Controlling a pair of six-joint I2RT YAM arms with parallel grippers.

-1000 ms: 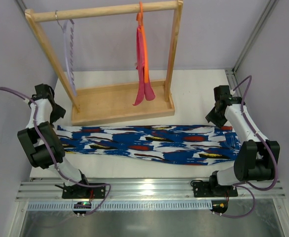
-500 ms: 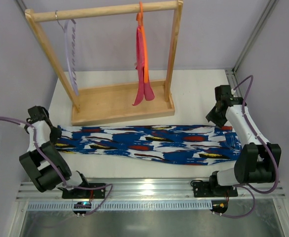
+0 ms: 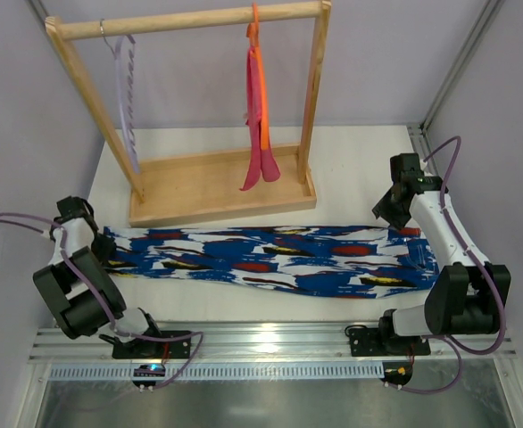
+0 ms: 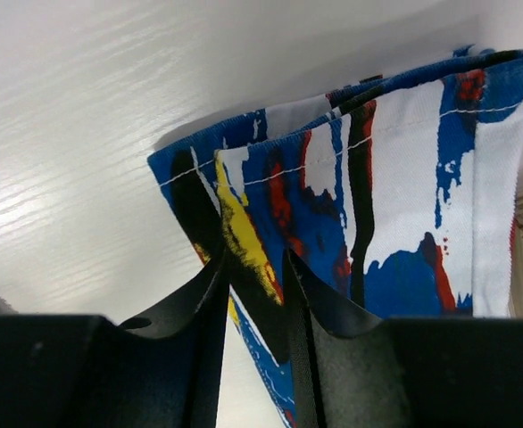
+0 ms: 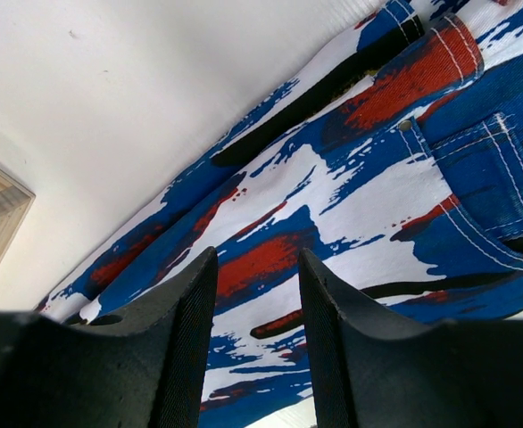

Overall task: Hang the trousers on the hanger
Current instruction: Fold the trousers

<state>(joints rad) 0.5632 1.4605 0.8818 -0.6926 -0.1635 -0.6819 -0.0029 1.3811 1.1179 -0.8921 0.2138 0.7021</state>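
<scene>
The trousers (image 3: 270, 259), in a blue, white, red and black print, lie flat across the table in front of the rack. Their left leg end (image 4: 395, 178) curls up from the table, and my left gripper (image 4: 254, 267) is part open over a fold of its black and yellow edge. From above, the left gripper (image 3: 96, 241) sits low at that end. My right gripper (image 5: 257, 267) stands open just over the waist end (image 5: 377, 178), near a pocket, with nothing between its fingers; from above it (image 3: 388, 214) is at the trousers' far right corner. The lilac hanger (image 3: 128, 98) hangs at the rack's left end.
A wooden rack (image 3: 217, 187) with a tray base stands behind the trousers. An orange hanger carrying a pink cloth (image 3: 259, 116) hangs toward the right end of its bar. A metal rail (image 3: 270, 343) runs along the near edge. Walls close in on both sides.
My left arm dropped down and outward to the trousers' left end, and its jaws partly closed over the fabric edge. The right arm has stayed put.
</scene>
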